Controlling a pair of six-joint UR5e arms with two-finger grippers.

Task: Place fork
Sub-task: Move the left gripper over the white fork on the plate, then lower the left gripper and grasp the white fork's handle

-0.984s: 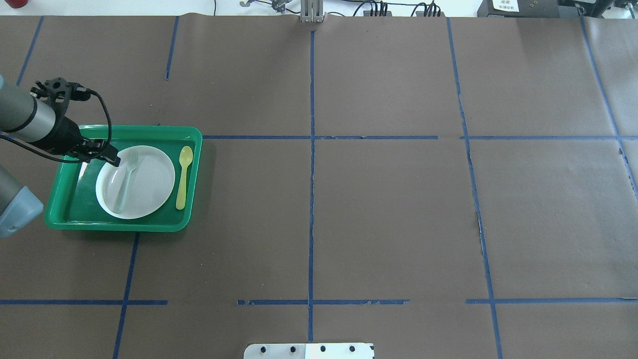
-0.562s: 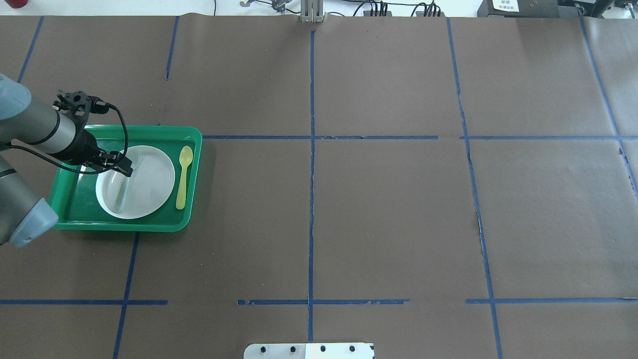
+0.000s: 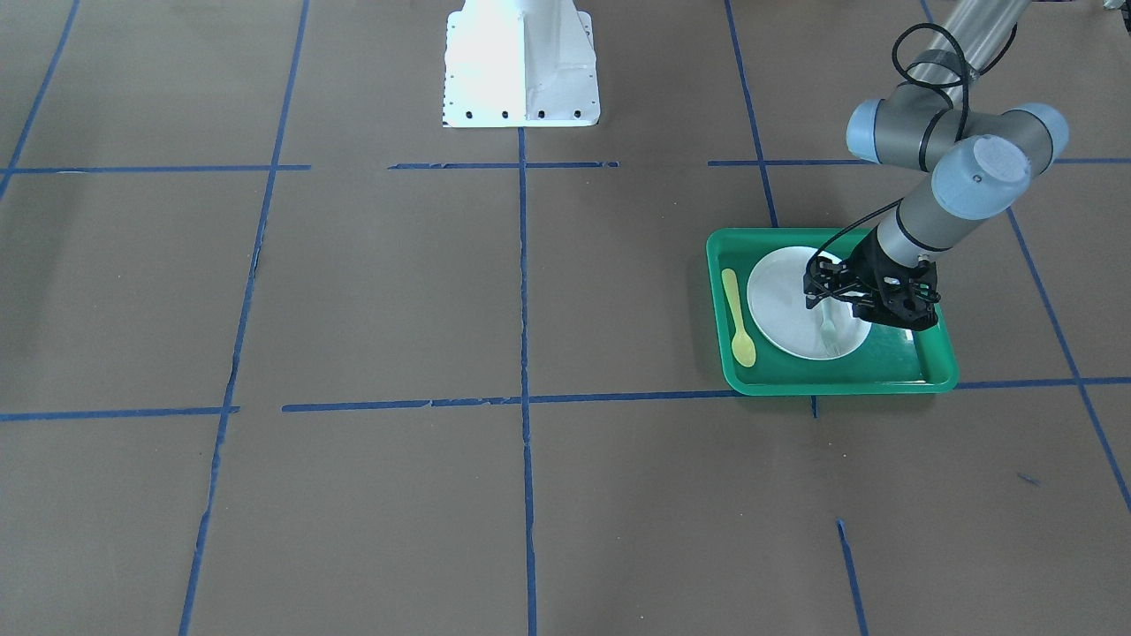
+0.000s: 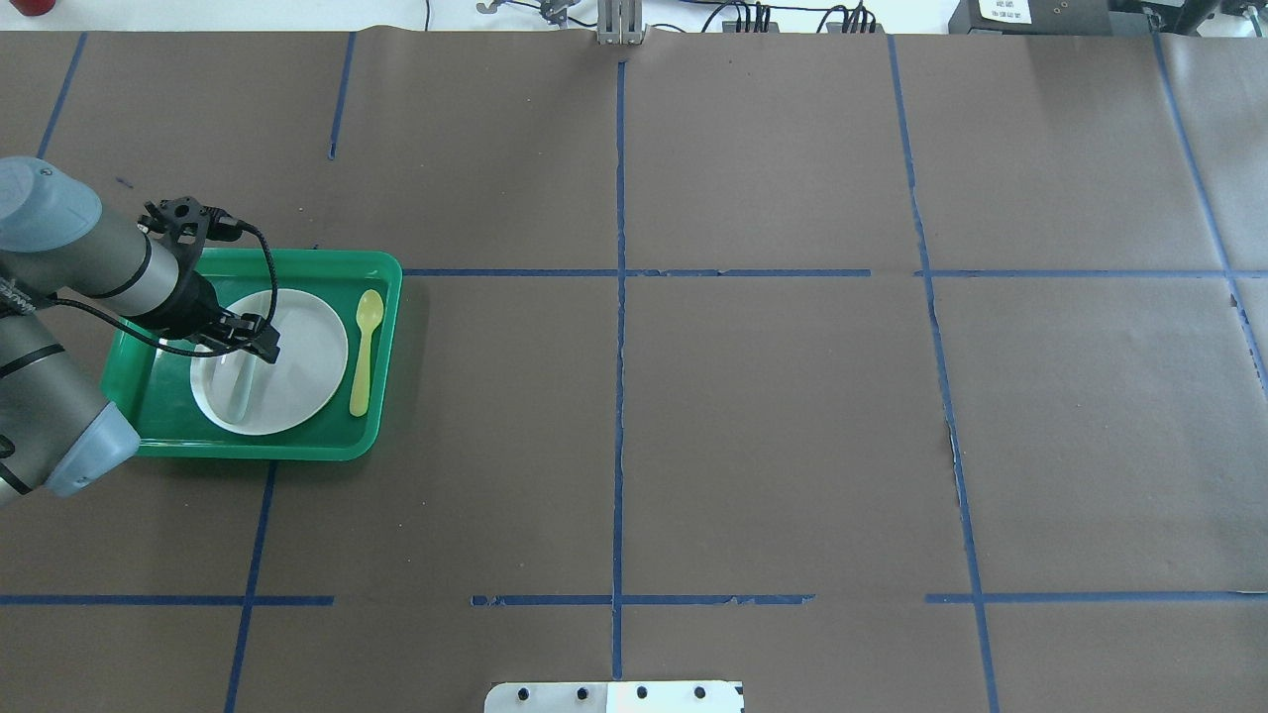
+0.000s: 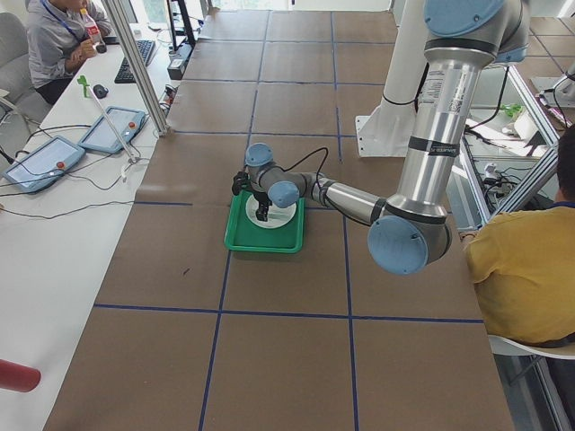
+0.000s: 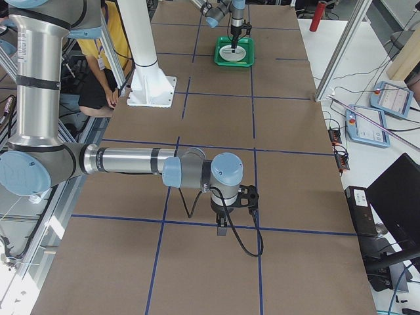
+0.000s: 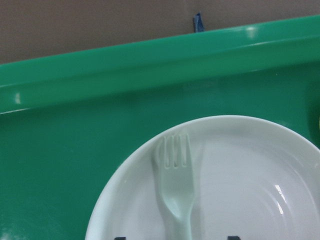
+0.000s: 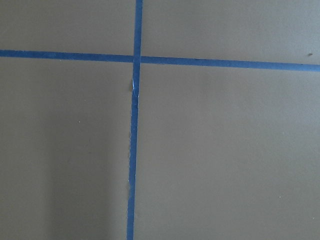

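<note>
The translucent whitish fork (image 4: 240, 388) lies on the white plate (image 4: 309, 364) in the green tray (image 4: 384, 297), tines toward the far side. It also shows in the front view (image 3: 828, 336) and the left wrist view (image 7: 175, 185). My left gripper (image 4: 260, 345) hovers low over the fork's upper part. It is open, and its dark fingertips (image 7: 118, 238) stand on either side of the handle. My right gripper (image 6: 222, 227) shows only in the right side view, over bare table far from the tray. I cannot tell whether it is open or shut.
A yellow spoon (image 4: 365, 352) lies in the tray to the right of the plate. Brown paper with blue tape lines (image 4: 619, 396) covers the table. The robot's white base (image 3: 521, 62) stands at the near edge.
My left gripper has moved right and toward the robot, from the plate's left rim to over the fork. The fork, plate and spoon have not moved.
</note>
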